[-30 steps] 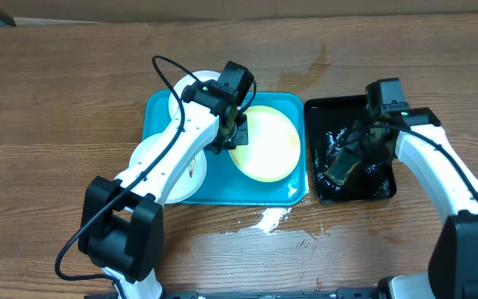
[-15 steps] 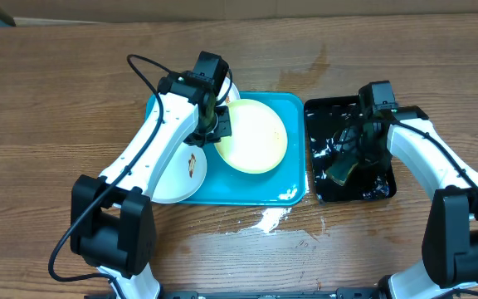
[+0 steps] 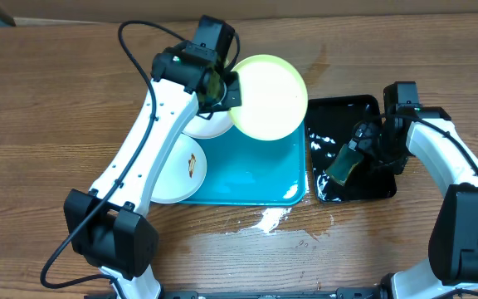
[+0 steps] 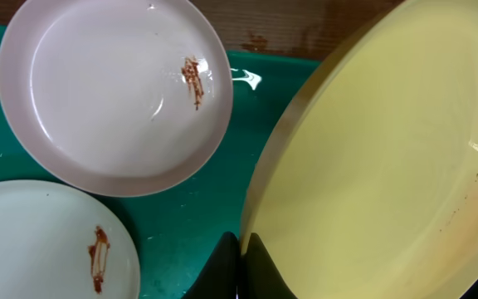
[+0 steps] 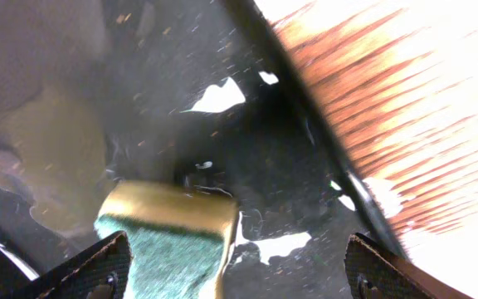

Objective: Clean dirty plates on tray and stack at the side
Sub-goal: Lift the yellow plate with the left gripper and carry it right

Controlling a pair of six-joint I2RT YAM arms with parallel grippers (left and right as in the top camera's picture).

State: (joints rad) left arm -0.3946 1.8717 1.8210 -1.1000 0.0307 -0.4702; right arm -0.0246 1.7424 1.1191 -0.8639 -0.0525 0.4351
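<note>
The left arm (image 3: 152,141) and right arm (image 3: 451,158) are built of smooth white tube-like links joined by chunky black joints, each ending in a boxy black base (image 3: 110,241). A thin black cable (image 3: 135,37) loops along the left arm. The right gripper (image 5: 237,257) has black jaws with rounded tips, a small round screw in each.

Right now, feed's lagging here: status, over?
Left hand shut on round yellow-green plate, tilted over turquoise plastic tray. Right hand open at green-and-yellow sponge in black tray.
</note>
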